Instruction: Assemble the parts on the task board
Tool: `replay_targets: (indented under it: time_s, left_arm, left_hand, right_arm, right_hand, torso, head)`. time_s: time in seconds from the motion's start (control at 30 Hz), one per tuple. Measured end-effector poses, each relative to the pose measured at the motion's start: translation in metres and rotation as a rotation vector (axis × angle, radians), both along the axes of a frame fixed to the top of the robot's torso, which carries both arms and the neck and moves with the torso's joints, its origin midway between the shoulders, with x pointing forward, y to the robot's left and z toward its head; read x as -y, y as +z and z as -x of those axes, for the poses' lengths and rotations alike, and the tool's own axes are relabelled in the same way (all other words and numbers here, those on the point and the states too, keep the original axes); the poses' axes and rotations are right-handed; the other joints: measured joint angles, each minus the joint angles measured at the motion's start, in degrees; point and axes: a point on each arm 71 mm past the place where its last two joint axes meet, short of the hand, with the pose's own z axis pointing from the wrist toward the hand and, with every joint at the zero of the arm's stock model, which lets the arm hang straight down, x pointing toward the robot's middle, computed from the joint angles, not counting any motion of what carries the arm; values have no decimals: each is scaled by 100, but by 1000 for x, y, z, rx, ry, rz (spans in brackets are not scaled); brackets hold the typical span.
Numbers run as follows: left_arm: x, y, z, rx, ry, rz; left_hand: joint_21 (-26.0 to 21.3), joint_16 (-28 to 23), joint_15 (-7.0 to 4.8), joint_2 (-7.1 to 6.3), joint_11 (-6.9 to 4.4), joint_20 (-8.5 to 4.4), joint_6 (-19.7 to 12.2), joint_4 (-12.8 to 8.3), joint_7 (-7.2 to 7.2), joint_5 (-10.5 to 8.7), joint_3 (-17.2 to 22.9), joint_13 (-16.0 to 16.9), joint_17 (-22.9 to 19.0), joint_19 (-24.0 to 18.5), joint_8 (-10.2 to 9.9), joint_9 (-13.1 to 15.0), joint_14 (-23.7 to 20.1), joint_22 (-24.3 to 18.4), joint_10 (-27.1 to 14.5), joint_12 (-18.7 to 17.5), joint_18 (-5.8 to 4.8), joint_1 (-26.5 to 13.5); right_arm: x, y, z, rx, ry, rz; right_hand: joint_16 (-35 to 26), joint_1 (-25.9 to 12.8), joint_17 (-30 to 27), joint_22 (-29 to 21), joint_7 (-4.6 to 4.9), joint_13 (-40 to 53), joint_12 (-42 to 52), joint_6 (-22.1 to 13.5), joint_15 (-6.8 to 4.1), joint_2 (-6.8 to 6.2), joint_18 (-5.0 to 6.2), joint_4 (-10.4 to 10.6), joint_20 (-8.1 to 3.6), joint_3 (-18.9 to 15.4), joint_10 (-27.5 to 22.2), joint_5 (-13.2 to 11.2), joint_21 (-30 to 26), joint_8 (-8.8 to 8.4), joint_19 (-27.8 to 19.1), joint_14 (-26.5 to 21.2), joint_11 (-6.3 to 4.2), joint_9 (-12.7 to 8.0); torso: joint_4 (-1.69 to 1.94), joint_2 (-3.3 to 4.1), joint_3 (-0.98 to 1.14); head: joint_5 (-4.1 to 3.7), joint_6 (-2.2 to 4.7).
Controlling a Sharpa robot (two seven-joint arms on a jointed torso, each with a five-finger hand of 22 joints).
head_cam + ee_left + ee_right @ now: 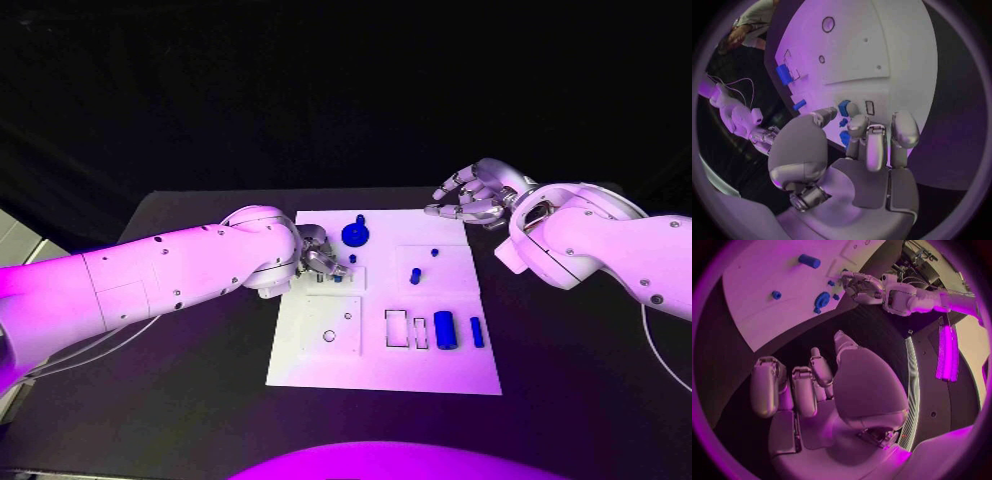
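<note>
The white task board (382,375) lies in the middle of the black table. My left hand (320,262) hovers over its far left part; it holds nothing, and small blue pieces (845,137) sit just under the fingers. A blue round part (356,235) with a peg stands at the board's far edge. Two small blue parts (415,275) sit mid-board. A blue cylinder (446,330) and a blue bar (477,332) lie on the right side. My right hand (469,200) hangs beyond the board's far right corner, loosely bent, holding nothing.
Rectangular slots (397,328) and small round holes (329,336) mark the board's near half. Black table surface (577,370) surrounds the board. A thin cable (87,350) runs under my left arm near the table's left edge.
</note>
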Motion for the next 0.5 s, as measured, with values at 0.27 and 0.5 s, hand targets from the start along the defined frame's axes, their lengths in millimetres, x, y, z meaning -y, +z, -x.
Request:
replay_targets:
  time_s: [0.27,0.5]
  left_arm:
    - [-1,0,-1,-4,5,3]
    - [-7,2,1,-7,14,12]
  left_hand:
    - [0,0,0,58,0,0,13,13,-13,0,-151,14,0,0,-16,0,0,13,0,0,0,-58]
    - [0,0,0,58,0,0,17,13,-18,0,-201,7,0,-1,-78,1,0,13,0,0,0,-58]
  right_arm:
    - [0,-1,0,-2,-1,0]
    - [1,-1,0,-4,-2,0]
  right_hand:
    - [0,0,0,0,0,-13,0,0,0,0,0,0,0,0,-21,0,0,0,0,0,-21,0]
    - [-22,0,4,0,0,-20,0,0,0,0,88,0,0,0,-20,0,-35,0,0,0,-21,0]
  torso:
    - [-2,1,0]
    - [3,2,0]
  head:
    - [-5,12]
    - [-9,13]
